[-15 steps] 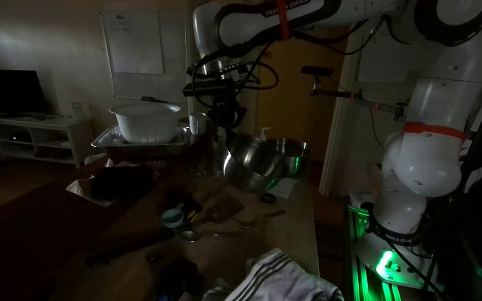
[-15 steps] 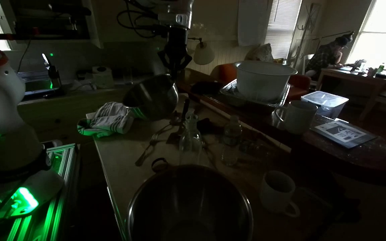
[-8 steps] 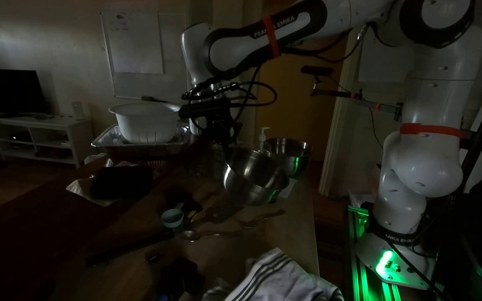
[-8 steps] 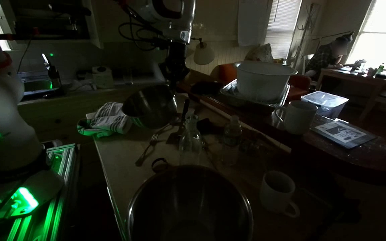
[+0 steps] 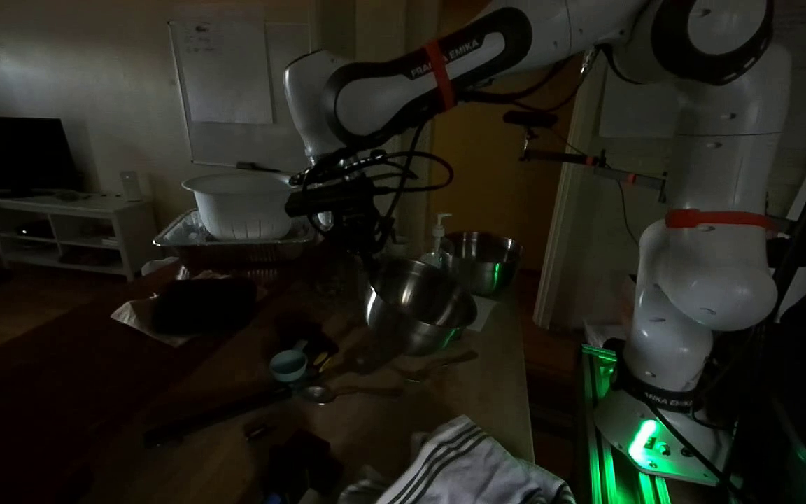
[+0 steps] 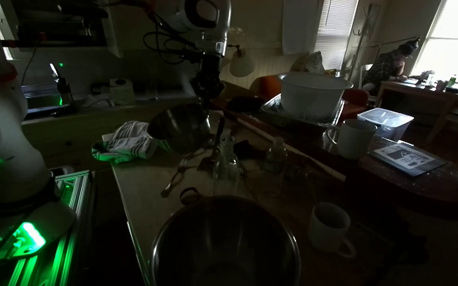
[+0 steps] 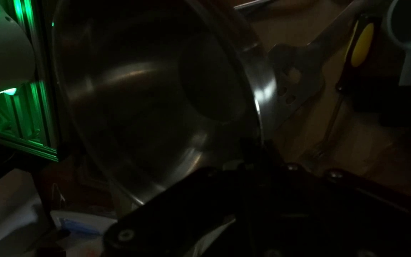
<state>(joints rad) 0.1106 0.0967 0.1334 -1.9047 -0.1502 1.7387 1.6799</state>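
Looks like a home; television (image 5: 11, 154), lamp (image 6: 242, 64)

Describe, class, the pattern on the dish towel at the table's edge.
The dish towel is whitish with dark parallel stripes, showing best in an exterior view.

I see smooth, glossy metal on the bowl (image 5: 420, 304) in my gripper (image 7: 260, 150) and also on the second bowl (image 5: 485, 267). The surface (image 5: 441, 402) looks like dull wood, with a soft, matt cloth towel (image 5: 469, 469) at its edge. The tub (image 5: 238, 210) seems smooth, matt plastic, the tray (image 5: 178, 234) under it crinkled, shiny foil.
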